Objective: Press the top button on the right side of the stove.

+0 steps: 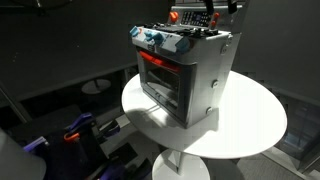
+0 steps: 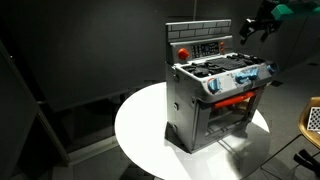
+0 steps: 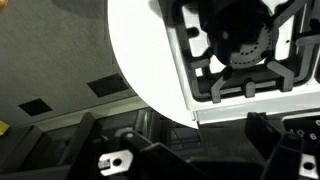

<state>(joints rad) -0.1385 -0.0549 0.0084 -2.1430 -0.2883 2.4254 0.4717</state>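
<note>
The room is dark, with black walls, and a round white bench [image 2: 140,130] stands in it, with other things near its rim in both exterior views. My fingers [image 2: 256,26] hang in the upper right of the frame in an exterior view, in free air, above and beside the stove's far top corner and touching nothing. They are too small and dark for me to tell whether they are spread or closed.

Below my wrist, a black burner grate [image 3: 245,45] fills the upper right of the wrist view. The bench's curved edge [image 3: 140,70] sweeps past it, and the floor lies beyond.

The stove [image 1: 185,75] sits near the middle of the bench, with bare white surface on every side. Its blue-and-white knobs [image 2: 240,80] line the front top edge, and its dark back panel [image 2: 200,45] rises behind them, apart from my fingers.
</note>
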